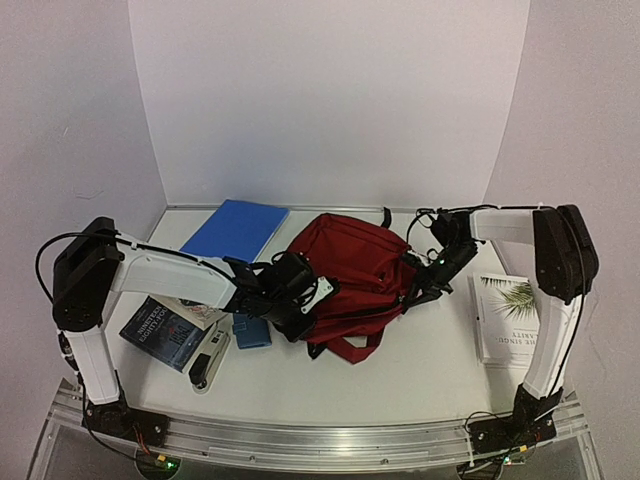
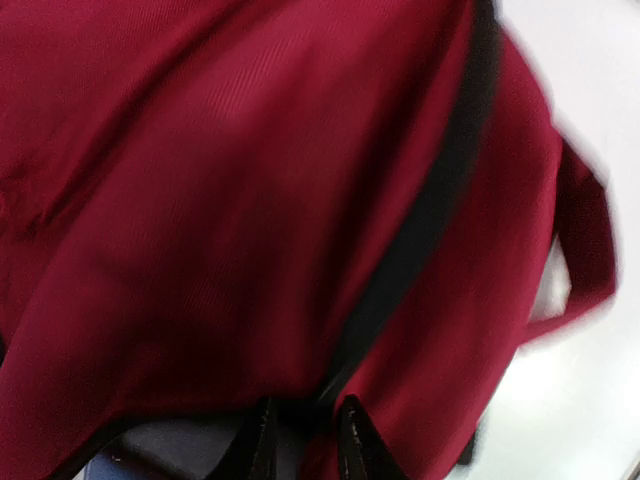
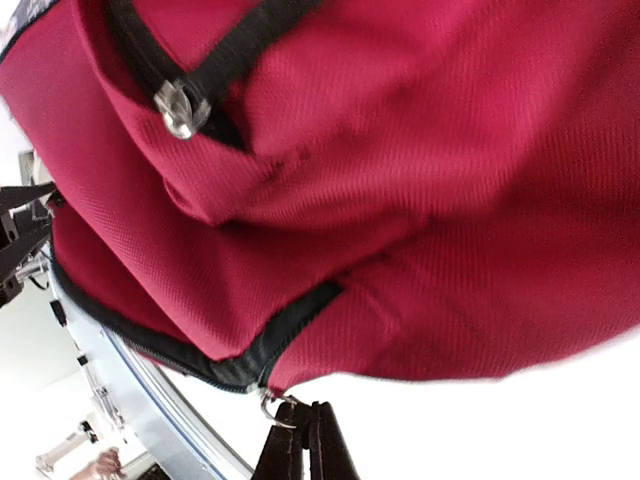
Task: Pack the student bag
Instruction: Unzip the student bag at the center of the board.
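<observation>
- The overhead view alone gives you the whole layout. The dark red fabric backpack with black straps (image 1: pixel 345 270) lies slumped in the middle of the white table (image 1: pixel 400 370), between your two arms.
- Only that view shows the other things:
  - a flat blue folder (image 1: pixel 237 228) lies at the far left, just beside the backpack;
  - a dark-covered book (image 1: pixel 160 335) lies near the left arm;
  - a black and grey stapler-shaped tool (image 1: pixel 208 362) lies just beside that book;
  - a small blue block (image 1: pixel 250 330) lies near the left wrist;
  - a white book with a palm-leaf cover (image 1: pixel 508 318) lies at the right.
- The left wrist view is blurred. Your left gripper (image 2: pixel 308 405) sits at the backpack's edge with its dark fingers (image 2: pixel 355 440) a little apart. A black band (image 2: pixel 430 220) runs down toward the gap, and grey lining (image 2: pixel 170 445) shows beside it. You cannot tell whether the fingers pinch any fabric.
- The right wrist view shows your right gripper (image 3: pixel 305 415) with its fingers pressed together. It sits at the end of a black zipper seam (image 3: pixel 260 350), and a small metal ring (image 3: pixel 270 408) touches the tips. A silver zipper pull (image 3: pixel 180 108) hangs higher up.
- The table has an aluminium rail (image 1: pixel 350 440) along its near edge. Plain white walls (image 1: pixel 330 100) close in three sides.
</observation>
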Controlling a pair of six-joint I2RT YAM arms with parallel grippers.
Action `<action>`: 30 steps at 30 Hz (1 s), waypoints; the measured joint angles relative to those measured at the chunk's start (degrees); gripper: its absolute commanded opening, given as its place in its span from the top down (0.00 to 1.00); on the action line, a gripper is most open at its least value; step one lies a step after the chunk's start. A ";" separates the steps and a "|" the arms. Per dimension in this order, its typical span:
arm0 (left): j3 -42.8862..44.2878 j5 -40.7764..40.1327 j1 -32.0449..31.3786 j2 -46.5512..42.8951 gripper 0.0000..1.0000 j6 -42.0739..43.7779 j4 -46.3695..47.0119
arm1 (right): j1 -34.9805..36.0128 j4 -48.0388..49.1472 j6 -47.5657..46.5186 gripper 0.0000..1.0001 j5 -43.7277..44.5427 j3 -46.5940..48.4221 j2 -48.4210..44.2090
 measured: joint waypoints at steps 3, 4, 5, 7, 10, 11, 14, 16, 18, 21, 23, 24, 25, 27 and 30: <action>0.20 -0.28 -0.05 -0.17 0.50 1.00 -1.68 | -0.15 -1.55 -0.03 1.00 -0.66 -0.01 0.38; 0.46 -0.33 -0.15 -0.22 0.48 1.24 -1.91 | 0.81 -1.89 -0.04 1.00 -1.16 -0.02 0.40; 1.04 -0.34 -0.35 -0.24 0.45 1.65 -2.44 | 1.80 -2.03 -0.04 1.00 -1.55 -0.02 0.41; 3.61 -0.27 -1.13 -0.24 0.39 2.43 -3.78 | 4.16 -2.06 -0.06 1.00 -2.59 -0.02 0.41; 8.27 0.13 -2.75 -0.24 0.34 3.80 -3.86 | 6.62 -2.63 -0.22 1.00 -4.65 -0.02 0.34; 9.60 0.36 -3.29 -0.24 0.34 4.21 -3.49 | 7.02 -2.78 -0.40 1.00 -5.32 -0.01 0.28; 12.42 2.39 -4.51 -0.24 0.34 4.54 -2.53 | 6.89 -3.24 -0.94 1.00 -6.45 0.28 -0.05; 13.76 4.22 -5.03 0.13 0.35 4.65 -2.22 | 6.67 -3.40 -1.27 1.00 -7.13 0.75 -0.24; 15.33 5.74 -5.16 1.37 0.36 4.70 -2.01 | 6.57 -3.52 -1.45 1.00 -7.59 1.40 -0.27; 17.89 7.39 -5.16 5.04 0.37 4.66 -1.20 | 6.41 -3.52 -1.55 1.00 -7.93 1.81 -0.31; 19.46 7.93 -5.16 7.73 0.37 4.59 -1.19 | 6.39 -3.59 -1.57 1.00 -8.05 1.81 -0.31; 20.25 8.13 -5.16 9.08 0.37 4.55 -1.24 | 6.39 -3.60 -1.57 1.00 -8.16 1.81 -0.31; 20.93 8.29 -5.17 10.37 0.37 4.51 -1.25 | 6.39 -3.61 -1.57 1.00 -8.24 1.81 -0.33; 21.89 8.34 -5.28 12.19 0.37 4.48 -1.29 | 6.39 -3.61 -1.57 1.00 -8.54 1.81 -0.34; 23.50 7.68 -5.37 14.27 0.50 4.52 -1.83 | 6.39 -3.62 -1.53 1.00 -9.03 1.85 -0.34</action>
